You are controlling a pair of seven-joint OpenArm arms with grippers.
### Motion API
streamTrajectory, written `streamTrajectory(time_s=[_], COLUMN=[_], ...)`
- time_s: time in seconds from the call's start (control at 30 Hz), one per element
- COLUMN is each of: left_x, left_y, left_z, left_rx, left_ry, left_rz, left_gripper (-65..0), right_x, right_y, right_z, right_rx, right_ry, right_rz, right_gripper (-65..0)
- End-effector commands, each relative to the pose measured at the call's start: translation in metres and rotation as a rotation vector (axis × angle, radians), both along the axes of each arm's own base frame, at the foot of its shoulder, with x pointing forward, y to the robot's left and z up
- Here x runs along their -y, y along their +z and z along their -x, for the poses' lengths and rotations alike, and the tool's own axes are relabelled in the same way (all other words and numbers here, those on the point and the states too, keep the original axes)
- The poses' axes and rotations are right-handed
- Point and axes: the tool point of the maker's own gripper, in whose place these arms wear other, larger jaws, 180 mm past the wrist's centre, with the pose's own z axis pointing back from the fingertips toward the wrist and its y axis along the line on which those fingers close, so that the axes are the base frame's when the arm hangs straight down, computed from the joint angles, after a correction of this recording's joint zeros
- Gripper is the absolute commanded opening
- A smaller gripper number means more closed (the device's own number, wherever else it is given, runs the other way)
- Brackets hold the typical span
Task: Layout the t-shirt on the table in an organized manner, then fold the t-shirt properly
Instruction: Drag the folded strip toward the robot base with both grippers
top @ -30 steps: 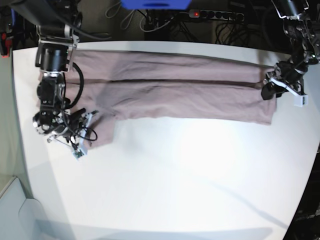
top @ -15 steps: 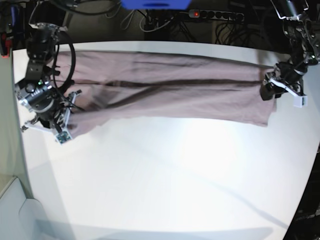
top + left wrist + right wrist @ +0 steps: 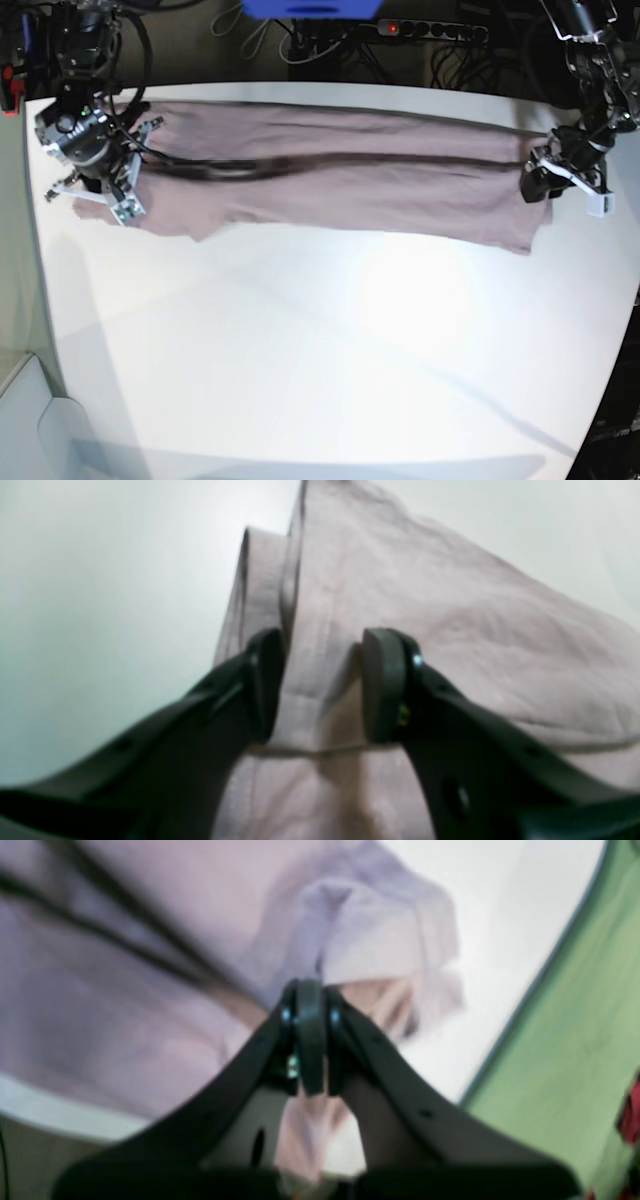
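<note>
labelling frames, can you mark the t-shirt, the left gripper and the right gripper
t-shirt [image 3: 380, 185], base view, middle of the cloth
left gripper [image 3: 320, 685], left wrist view, midway between fingertips
right gripper [image 3: 310, 1035], right wrist view, at closed fingertips

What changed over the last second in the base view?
The right gripper, shut on the t-shirt, moved from the near side of the cloth up toward the table's far left corner, dragging the sleeve end with it, so the flap that hung toward the camera is pulled up and the shirt lies as a stretched band. The left gripper stayed at the other end, jaws around the hem.
</note>
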Motion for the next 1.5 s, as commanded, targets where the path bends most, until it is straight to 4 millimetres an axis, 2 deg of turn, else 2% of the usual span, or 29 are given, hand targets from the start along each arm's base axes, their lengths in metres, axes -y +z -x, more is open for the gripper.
streamTrajectory(time_s=[0.0,0.07,0.27,0.43,0.5,0.67,0.73,1.1,1.27,1.33,1.4,1.47], left_x=[-0.007,-0.007,-0.007,-0.007,-0.007,-0.008,-0.008,-0.008,-0.008,-0.007,-0.007,-0.006], left_y=[0.013,0.013,0.013,0.013,0.013,0.013,0.013,0.018,0.018,0.02,0.02,0.021], left_z=[-0.009,-0.009,-0.009,-0.009,-0.009,-0.009,-0.009,-0.016,-0.016,-0.017,-0.017,-0.016], left_rx=[0.043,0.043,0.043,0.043,0.043,0.043,0.045,0.063,0.063,0.066,0.068,0.068], left_ry=[0.002,0.002,0.002,0.002,0.002,0.003,0.004,0.005,0.005,0.003,0.001,-0.007], left_rz=[-0.015,-0.015,-0.014,-0.014,-0.014,-0.015,-0.015,-0.013,-0.013,-0.014,-0.017,-0.019], left_gripper=[-38.8,-38.8,-38.8,-38.8,-38.8,-38.8,-38.8,-38.8,-38.6,-36.3,-30.6,-24.7], right_x=[0.0,-0.001,-0.018,-0.03,-0.028,0.002,0.009,0.007,0.006,0.006,0.006,0.006], right_y=[0.015,0.017,0.0,-0.004,-0.004,0.001,-0.001,-0.044,-0.055,-0.056,-0.056,-0.056], right_z=[-0.006,0.002,0.02,0.023,0.023,0.028,0.03,0.051,0.047,0.047,0.047,0.047], right_rx=[0.055,0.052,0.007,0.001,0.001,0.02,0.015,-0.118,-0.14,-0.144,-0.142,-0.142], right_ry=[0.012,0.018,-0.001,-0.016,-0.022,-0.124,-0.143,-0.172,-0.179,-0.18,-0.18,-0.182], right_rz=[0.01,0.015,-0.044,-0.086,-0.082,-0.062,-0.056,-0.107,-0.125,-0.128,-0.128,-0.127], right_gripper=[-65.0,-65.0,-65.0,-65.0,-65.0,-65.0,-65.0,-65.0,-65.0,-65.0,-64.8,-60.8])
